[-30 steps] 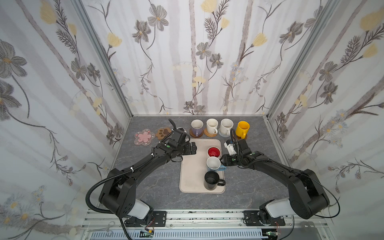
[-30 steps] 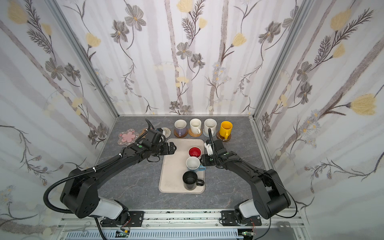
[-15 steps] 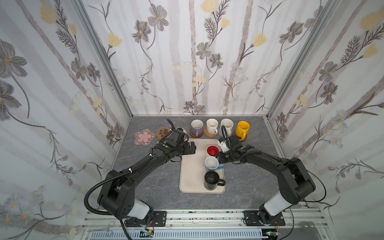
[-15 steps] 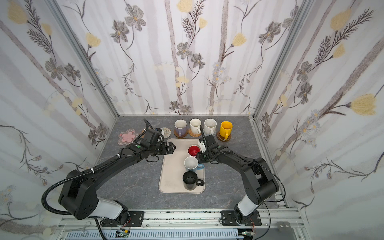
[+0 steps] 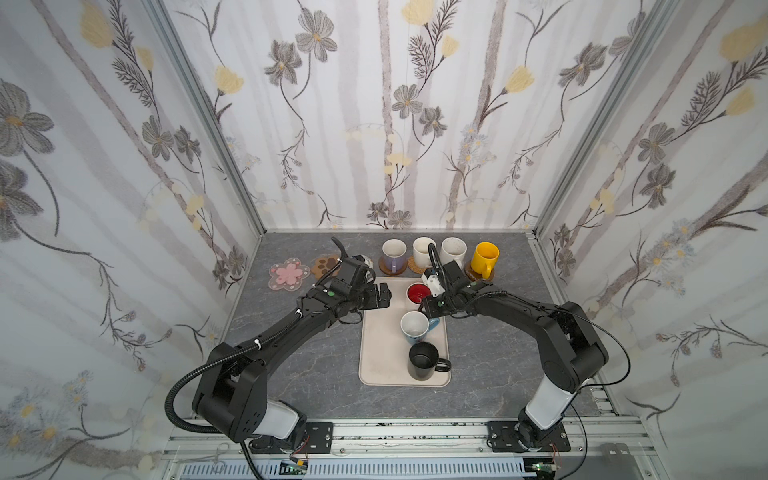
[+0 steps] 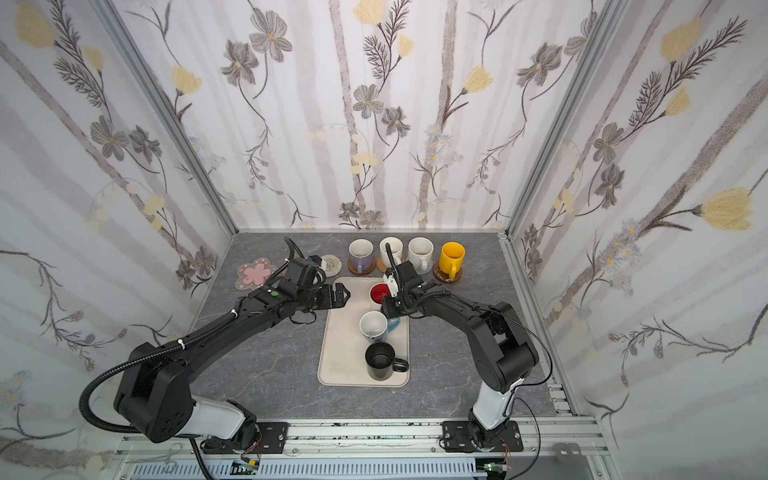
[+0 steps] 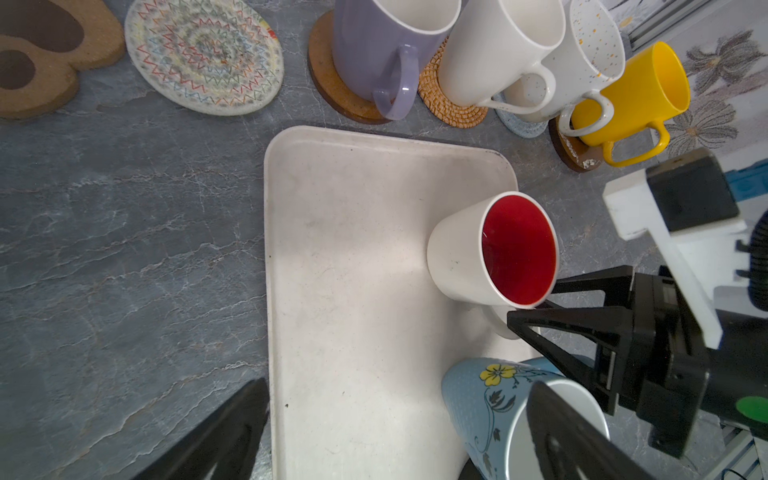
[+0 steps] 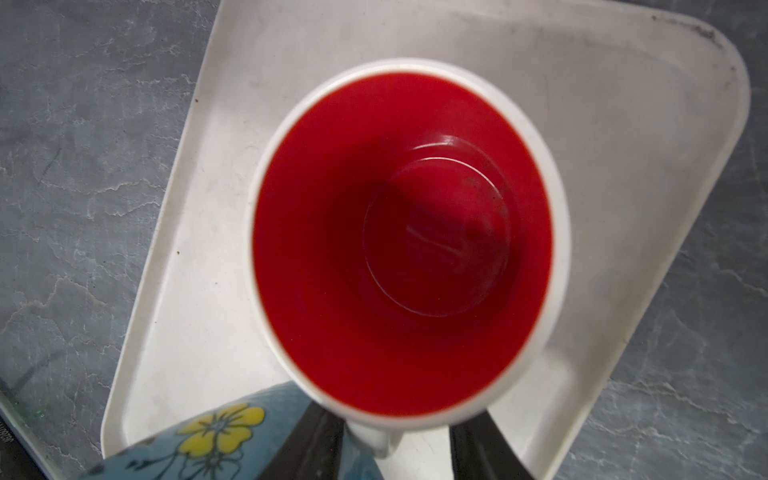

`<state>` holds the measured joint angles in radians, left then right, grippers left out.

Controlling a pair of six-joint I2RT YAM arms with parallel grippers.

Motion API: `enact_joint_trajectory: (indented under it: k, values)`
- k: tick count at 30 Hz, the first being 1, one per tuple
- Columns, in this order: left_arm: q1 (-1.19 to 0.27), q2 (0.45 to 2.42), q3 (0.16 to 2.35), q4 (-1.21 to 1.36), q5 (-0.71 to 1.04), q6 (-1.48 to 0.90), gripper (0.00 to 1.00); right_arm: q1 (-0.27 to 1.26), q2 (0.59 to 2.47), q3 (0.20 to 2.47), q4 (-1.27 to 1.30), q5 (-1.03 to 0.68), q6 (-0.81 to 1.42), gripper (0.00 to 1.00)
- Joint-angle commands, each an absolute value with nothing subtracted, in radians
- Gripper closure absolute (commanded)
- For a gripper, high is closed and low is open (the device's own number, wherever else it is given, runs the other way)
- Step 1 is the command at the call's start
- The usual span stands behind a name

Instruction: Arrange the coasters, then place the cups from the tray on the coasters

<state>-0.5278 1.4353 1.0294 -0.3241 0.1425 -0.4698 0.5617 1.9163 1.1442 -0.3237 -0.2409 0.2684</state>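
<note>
Red mug (image 5: 417,293): upright at the far right corner of the tray (image 5: 382,357), mouth up.
Handle (image 8: 374,442): pokes out toward the tray's right edge, straight at the right gripper (image 8: 392,432).
Right gripper: low at the tray's right edge, jaws drawn partway in, one either side of the handle. One side looks to be touching, and a gap shows on the other. Nothing is clamped that I can see.
Left gripper (image 5: 384,296): over the tray's far left corner, jaws spread as wide as they go, empty.
Nearer arm: the right, no contest. The handle already lies between its jaws.
Line-up: the jaws bracket the handle across its width, so squeezing shut should catch it.
Watch out: the blue mug (image 5: 413,327), mid-tray, is just beside that gripper.
Free coasters: flower (image 5: 289,273), paw (image 5: 326,266) and patterned round (image 6: 331,263), all off the tray's far left corner.
</note>
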Motion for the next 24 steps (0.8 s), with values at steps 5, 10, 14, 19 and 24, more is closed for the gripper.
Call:
enact_joint_trajectory:
  k: [5,10,14,19,24]
  values:
    - [-0.525,1.428,1.027,-0.305,0.14,-0.465,0.0,0.58,1.969,1.204,-0.316,-0.264,0.264,0.59]
    - [-0.525,1.436,1.026,-0.305,0.146,-0.469,0.0,0.58,1.976,1.218,-0.321,-0.22,0.271,0.55]
    - [-0.527,1.448,1.023,-0.304,0.155,-0.472,0.02,0.578,1.978,1.216,-0.321,-0.215,0.272,0.53]
    - [-0.527,1.456,1.032,-0.305,0.158,-0.468,0.06,0.571,1.982,1.209,-0.321,-0.212,0.266,0.47]
    - [-0.528,1.474,1.037,-0.305,0.163,-0.471,0.1,0.558,1.966,1.197,-0.319,-0.199,0.257,0.38]
